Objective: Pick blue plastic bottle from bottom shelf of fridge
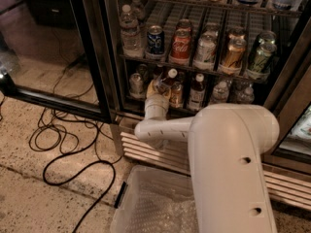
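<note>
1. The fridge [104, 57] fills the upper part of the camera view. Its dark-framed glass door [51, 102] stands open to the left.
2. The robot arm [228, 169] is the large white body in the foreground. It reaches from lower right towards the fridge interior.
3. A clear plastic bin [146, 203] sits on the floor in front of the fridge, partly hidden by the arm.
4. The louvred base grille [141, 147] runs below the fridge opening. Black cables [63, 147] lie looped on the speckled floor to the left.
5. The rack above carries a clear water bottle [129, 30] and a row of cans, among them a blue can [155, 39] and a red can [181, 46].
6. The bottom shelf [132, 101] holds several small drinks, including a dark bottle with a white cap [197, 91] right of centre.
7. The gripper [158, 87] is at the front of the bottom shelf, left of centre, at the end of the upright wrist section.
8. The fingers [152, 88] are closed around the lower body of the blue plastic bottle [166, 80].
9. We see the blue plastic bottle tilted, its white cap pointing up and to the right, at the front of the bottom shelf just below the red can. We cannot tell whether its base touches the rack.
</note>
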You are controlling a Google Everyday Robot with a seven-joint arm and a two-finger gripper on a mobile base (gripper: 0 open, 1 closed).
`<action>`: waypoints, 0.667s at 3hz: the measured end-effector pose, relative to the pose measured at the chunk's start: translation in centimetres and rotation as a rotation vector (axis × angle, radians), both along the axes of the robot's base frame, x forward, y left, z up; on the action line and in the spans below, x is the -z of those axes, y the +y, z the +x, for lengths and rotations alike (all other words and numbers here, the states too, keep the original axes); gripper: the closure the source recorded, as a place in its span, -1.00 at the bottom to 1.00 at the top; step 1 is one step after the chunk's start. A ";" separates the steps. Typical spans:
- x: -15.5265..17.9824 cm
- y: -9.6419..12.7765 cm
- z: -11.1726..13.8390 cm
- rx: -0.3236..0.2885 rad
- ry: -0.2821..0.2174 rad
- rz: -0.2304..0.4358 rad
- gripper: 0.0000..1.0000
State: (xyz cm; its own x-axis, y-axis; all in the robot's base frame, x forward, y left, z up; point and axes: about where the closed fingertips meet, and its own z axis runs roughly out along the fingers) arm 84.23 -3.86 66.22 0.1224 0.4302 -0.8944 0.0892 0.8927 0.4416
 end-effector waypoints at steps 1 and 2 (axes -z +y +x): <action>-0.3 0.4 0.0 -0.006 -0.003 0.006 1.00; -0.6 -0.4 -0.7 0.011 0.005 0.024 1.00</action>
